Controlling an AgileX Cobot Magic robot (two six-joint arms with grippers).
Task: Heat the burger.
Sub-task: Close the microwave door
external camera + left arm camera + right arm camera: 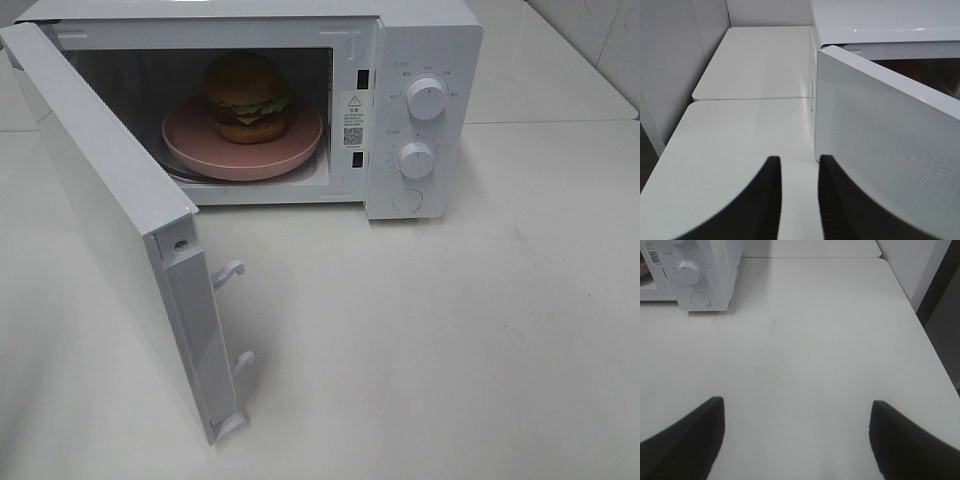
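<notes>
**Exterior high cam: burger's loaded, door's still hanging open**

Starting on the left, the white microwave door (100, 190) with its two little latch hooks is swung way out over the pale white table (450, 350), which is why you can see straight into the cavity. On the left wrist cam, the left gripper (799, 160) is high over the table, right up by the door's dotted outer face. I can't tell if it's touching. Its two dark fingers are pulled close with only a slim gap and nothing between them. My guess is that narrow jaws make a decent blunt pusher for swinging the door shut, and it's on the correct side of the door for that.

In the middle, the tall round burger (247, 95) with the glossy brown bun, green lettuce and dark patty sits roughly centred on a wide pink round plate (200, 150), and both are inside the boxy white microwave (420, 60). So the loading part looks done.

Over on the right are the two round white knobs (427, 98) on the control panel. The right gripper (796, 402) hovers above bare table well clear of the panel, with its fingers spread wide and empty. It's probably parked there so it doesn't block the door and can go for a knob once the door's closed.
</notes>
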